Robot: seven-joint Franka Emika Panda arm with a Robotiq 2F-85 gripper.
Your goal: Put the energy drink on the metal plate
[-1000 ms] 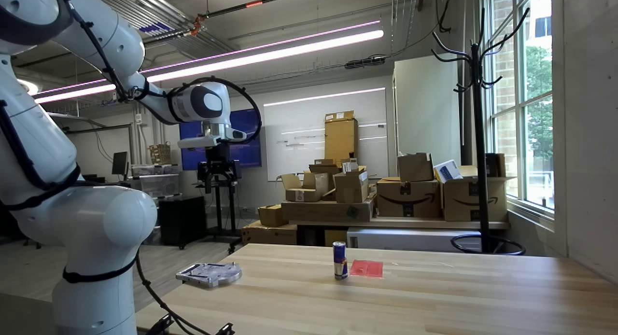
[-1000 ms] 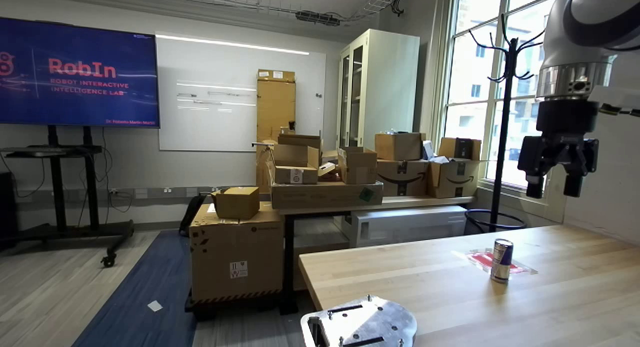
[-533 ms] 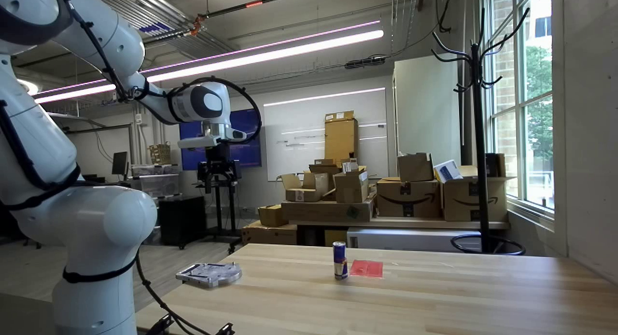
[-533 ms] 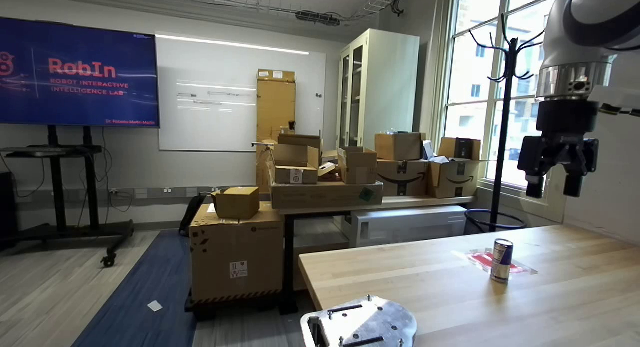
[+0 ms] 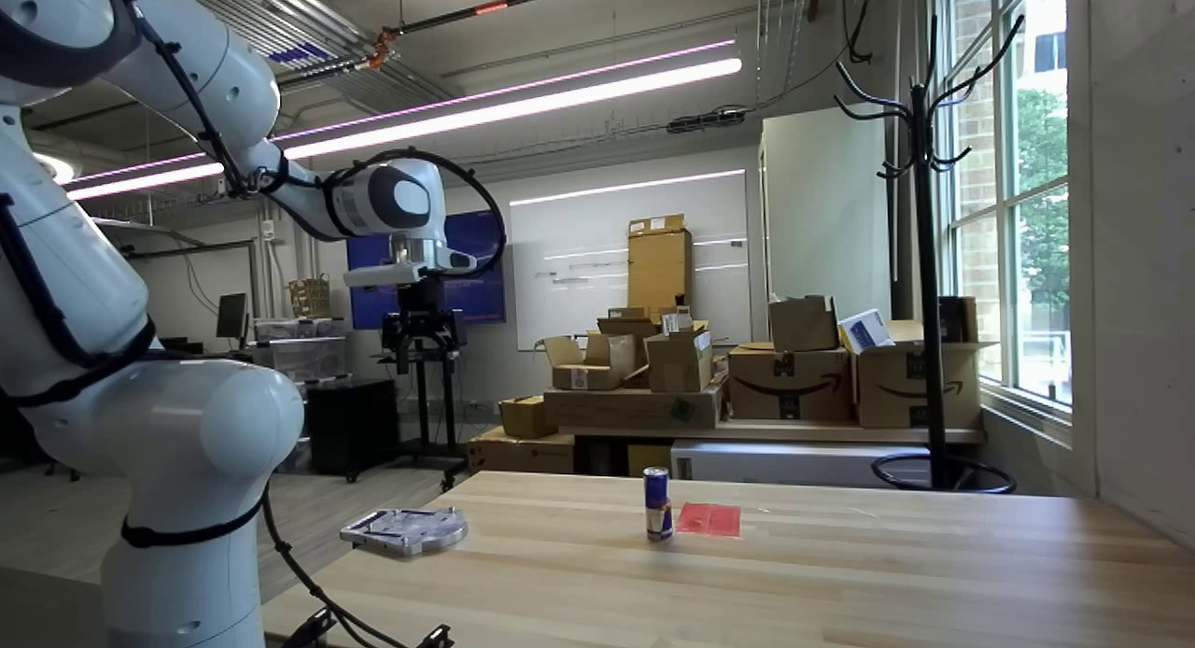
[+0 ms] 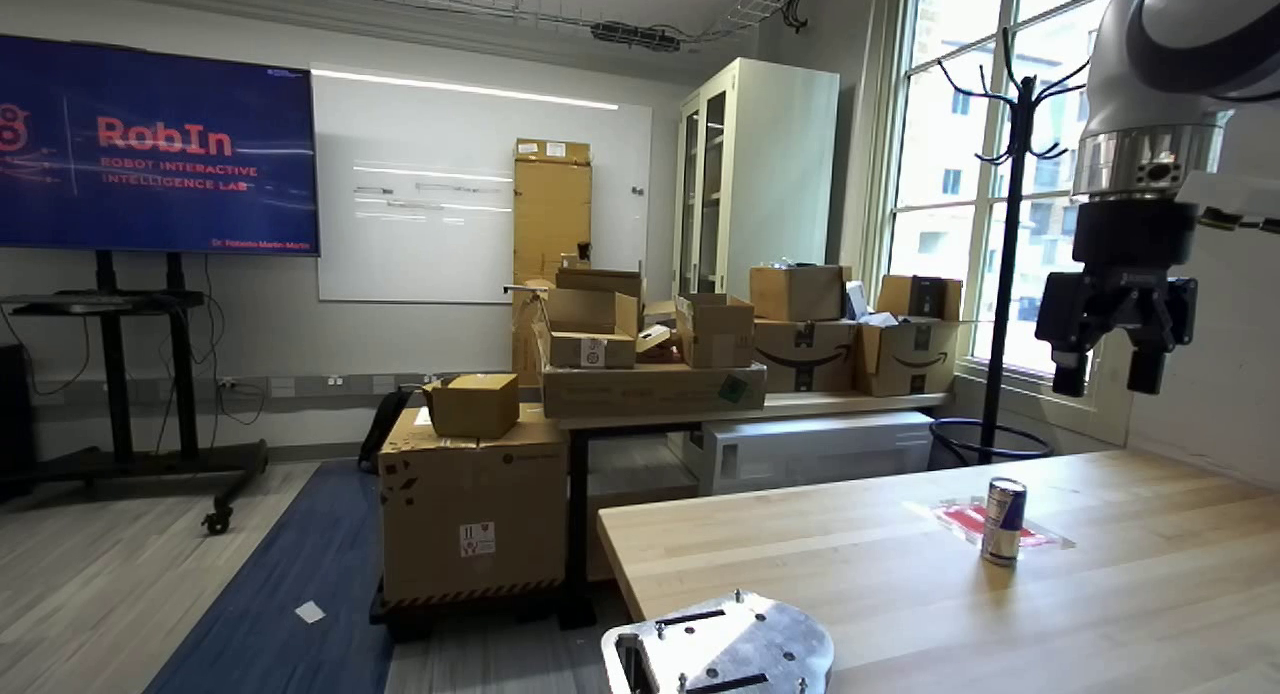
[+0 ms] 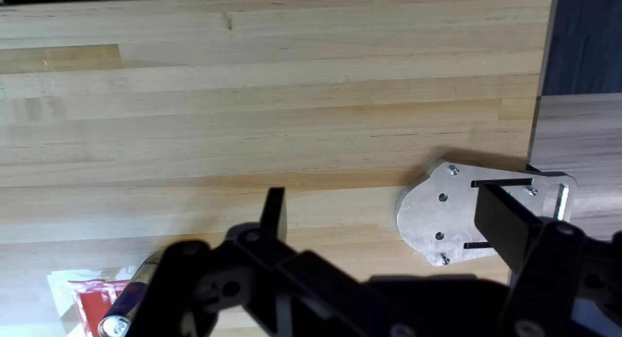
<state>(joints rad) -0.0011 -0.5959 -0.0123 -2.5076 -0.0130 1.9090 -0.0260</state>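
The energy drink (image 5: 657, 506) is a slim blue and silver can standing upright on the wooden table, also seen in an exterior view (image 6: 1003, 522). In the wrist view the can (image 7: 129, 298) is at the lower left, partly hidden by a finger. The metal plate (image 5: 404, 532) lies flat near the table's edge; it also shows in an exterior view (image 6: 735, 636), cut off by the bottom border, and in the wrist view (image 7: 427, 213). My gripper (image 6: 1107, 376) hangs high above the table, apart from both. Its fingers are wide apart and empty in the wrist view (image 7: 386, 220).
A flat red patch (image 5: 709, 519) lies on the table (image 5: 840, 583) beside the can. Cables (image 5: 308, 583) run by the robot base. Cardboard boxes (image 5: 789, 382) stand on another table behind. A black coat stand (image 5: 926, 256) stands behind the table near the window.
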